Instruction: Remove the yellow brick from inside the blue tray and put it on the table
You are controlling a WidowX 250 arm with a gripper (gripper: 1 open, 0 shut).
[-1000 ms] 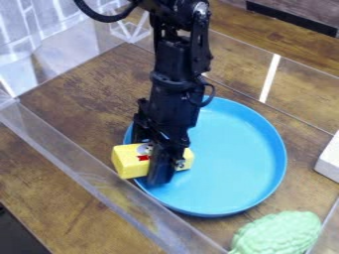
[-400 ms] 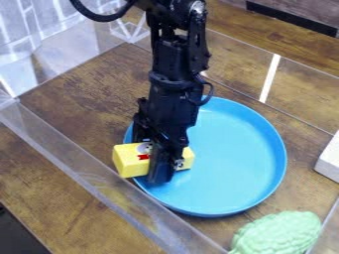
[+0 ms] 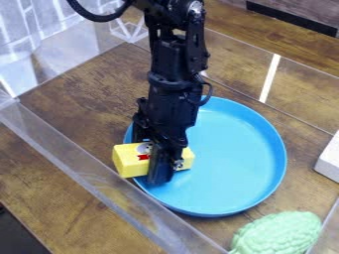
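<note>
One yellow brick is sitting at the left edge of one blue tray, partly over the raised rim, and it is showing a red-and-white label on its top face; the label is too small for any writing on it to be read. No other label, brand mark or lettering is showing anywhere in the view. One black robot arm is reaching down steeply from the top of the picture, and its single gripper is standing over the right part of the brick with its fingers pointing downward. One finger is showing in front of the brick's right end; the other is not clearly separable from the dark body of the arm, so it cannot be told whether the jaws are pinching the brick or merely straddling it with a gap. The tray is resting flat on the table, a dark brown wood-grain surface, and its remaining interior is showing plain blue. Clear acrylic walls are bordering the table on the near and left sides. One bumpy green lump is lying on the table near the bottom right corner, just outside the tray rim. One white object is being cut off by the right edge, and its identity cannot be told.
</note>
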